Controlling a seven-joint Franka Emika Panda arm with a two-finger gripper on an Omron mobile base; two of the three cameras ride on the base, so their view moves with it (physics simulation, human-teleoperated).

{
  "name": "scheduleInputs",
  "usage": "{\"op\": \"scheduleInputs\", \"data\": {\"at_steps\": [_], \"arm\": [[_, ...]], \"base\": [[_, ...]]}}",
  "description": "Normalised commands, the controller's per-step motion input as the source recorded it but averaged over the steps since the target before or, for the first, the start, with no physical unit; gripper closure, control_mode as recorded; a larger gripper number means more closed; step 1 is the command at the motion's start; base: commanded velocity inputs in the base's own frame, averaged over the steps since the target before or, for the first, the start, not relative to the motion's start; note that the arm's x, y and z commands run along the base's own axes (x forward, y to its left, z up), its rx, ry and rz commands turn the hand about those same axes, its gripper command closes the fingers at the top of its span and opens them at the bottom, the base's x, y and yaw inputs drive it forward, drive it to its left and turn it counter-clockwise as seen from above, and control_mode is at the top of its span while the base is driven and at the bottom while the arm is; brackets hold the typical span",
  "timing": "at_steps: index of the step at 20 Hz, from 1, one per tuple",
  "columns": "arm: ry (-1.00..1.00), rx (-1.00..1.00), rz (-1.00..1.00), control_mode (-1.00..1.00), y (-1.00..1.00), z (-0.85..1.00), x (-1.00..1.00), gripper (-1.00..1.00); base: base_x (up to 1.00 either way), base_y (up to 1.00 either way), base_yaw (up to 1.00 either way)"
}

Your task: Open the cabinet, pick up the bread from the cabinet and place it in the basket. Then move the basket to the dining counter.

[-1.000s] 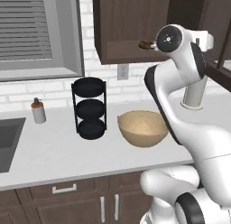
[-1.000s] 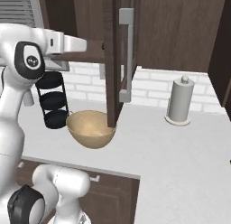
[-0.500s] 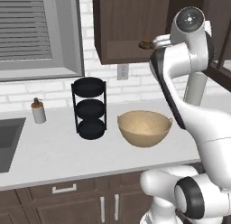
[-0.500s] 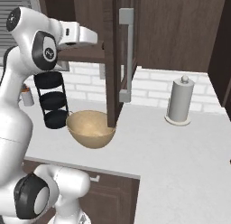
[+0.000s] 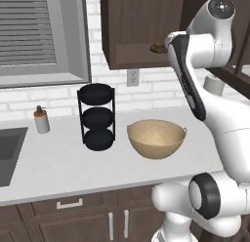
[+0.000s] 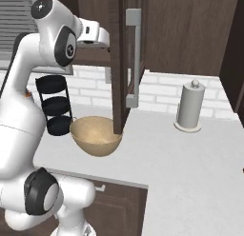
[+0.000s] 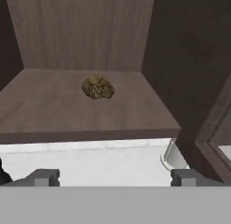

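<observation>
- now the cabinet (image 7: pixel 81 33) stands open, its door (image 6: pixel 125 63) swung out edge-on over the worktop, so the shelf can be reached.
- bread (image 7: pixel 98 87) lies alone on the shelf, toward 12 o'clock from the gripper (image 7: pixel 115 177), well apart from it.
- gripper is level with the shelf edge and aimed inward, likely lining up a reach; its fingers are spread wide, nothing between them.
- basket (image 5: pixel 156 138) sits on the worktop below the cabinet, at 3 o'clock of the rack (image 5: pixel 96 116), handy for a short drop.
- no writing or labels can be read.
</observation>
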Motion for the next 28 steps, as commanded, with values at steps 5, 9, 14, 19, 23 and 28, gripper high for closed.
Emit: {"op": "scheduleInputs", "data": {"at_steps": [5, 9, 14, 19, 23, 28], "arm": [[0.0, 0.09, 0.15, -1.0, 0.0, -0.02, 0.33, -1.0], [0.02, 0.07, 0.15, -1.0, 0.03, -0.06, 0.38, -1.0], [0.08, 0.01, 0.08, -1.0, 0.1, -0.15, 0.48, -1.0], [0.06, 0.0, 0.08, -1.0, 0.01, -0.12, 0.52, -1.0], [0.02, 0.0, 0.05, -1.0, 0.0, -0.07, 0.54, -1.0], [0.01, 0.0, 0.0, -1.0, 0.0, -0.11, 0.58, -1.0]], "base": [[0.0, 0.0, 0.0], [0.0, 0.0, 0.0], [0.0, 0.0, 0.0], [0.0, 0.0, 0.0], [0.0, 0.0, 0.0], [0.0, 0.0, 0.0]]}}
